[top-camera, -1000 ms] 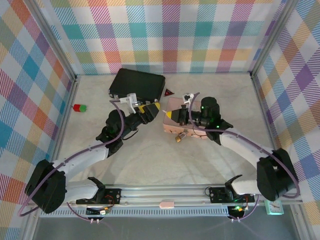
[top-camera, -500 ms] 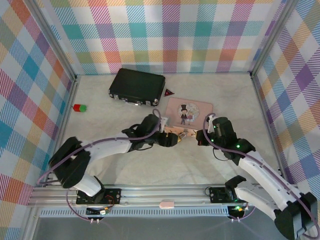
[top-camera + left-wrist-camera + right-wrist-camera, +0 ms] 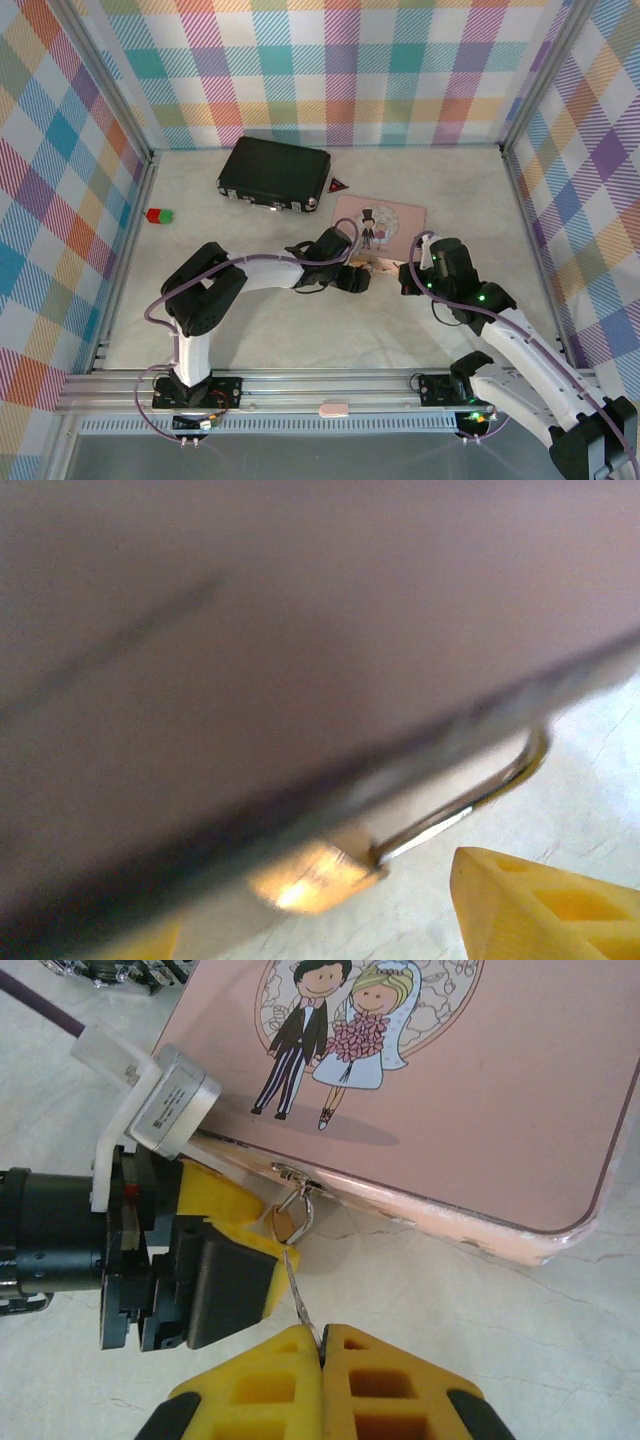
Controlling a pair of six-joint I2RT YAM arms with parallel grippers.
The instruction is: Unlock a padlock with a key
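Right gripper [image 3: 322,1338] is seen clamped tight on the key [image 3: 299,1298]. The thin blade is held between the yellow fingertips and pointed up at the underside of the padlock [image 3: 287,1222]. Whether the tip is seated in the keyway cannot be told.

The padlock is hung by its silvery shackle from the clasp [image 3: 297,1174] on the near edge of the pink box [image 3: 480,1110], low by the tabletop [image 3: 480,1310].

Left gripper [image 3: 352,279] is positioned against that same edge from the left side. Its jaws are spread, and in the left wrist view the brass body is framed between them. The one yellow finger [image 3: 545,910] in sharp view is kept clear of the shackle. Contact with the padlock cannot be confirmed; that view is heavily blurred.

A black case [image 3: 275,172] and a small red triangle [image 3: 338,184] are noted beyond the box, and a red-green block [image 3: 158,215] well apart at the left.
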